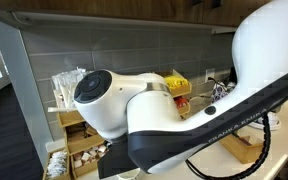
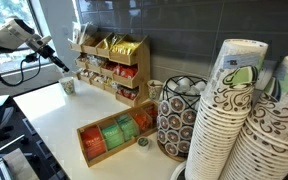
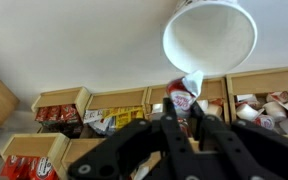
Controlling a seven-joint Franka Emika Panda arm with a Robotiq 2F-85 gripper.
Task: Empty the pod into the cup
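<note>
**Presently: pod gripped in tool, close by the cup**

Wrist view: the tool (image 3: 184, 110) is narrowed on the pod (image 3: 181, 97), a small red-and-white item pinched between the two dark fingers (image 3: 202, 120). The pod is blurred, so its label cannot be read. I cannot tell whether it is tilted or whether anything is leaving it. A pale scrap at its upper end meets the edge of the cup (image 3: 210, 36) in the picture; real contact cannot be judged. The cup is white with a cream inside. Its top is cut off by the frame and no contents can be made out.

Exterior view, wide: the cup (image 2: 68, 87) stands upright on the white table (image 2: 59, 125), near the far end and just in front of the wooden organiser (image 2: 114, 65). The tool (image 2: 60, 64) hangs just above it, a little to one side. It is too small here to read its opening or see the pod. Most of the arm is cut off at the picture's edge.

Exterior view, close: the arm (image 1: 184, 120) fills nearly the whole frame and hides the pod and most of the cup and tool. Only bits of organiser bins show behind it.

Elsewhere on the table:
- a flat wooden tray (image 2: 112, 137) of green and orange packets
- a wire pod holder (image 2: 179, 122)
- a stack of patterned cups (image 2: 234, 120), partly out of frame
</note>
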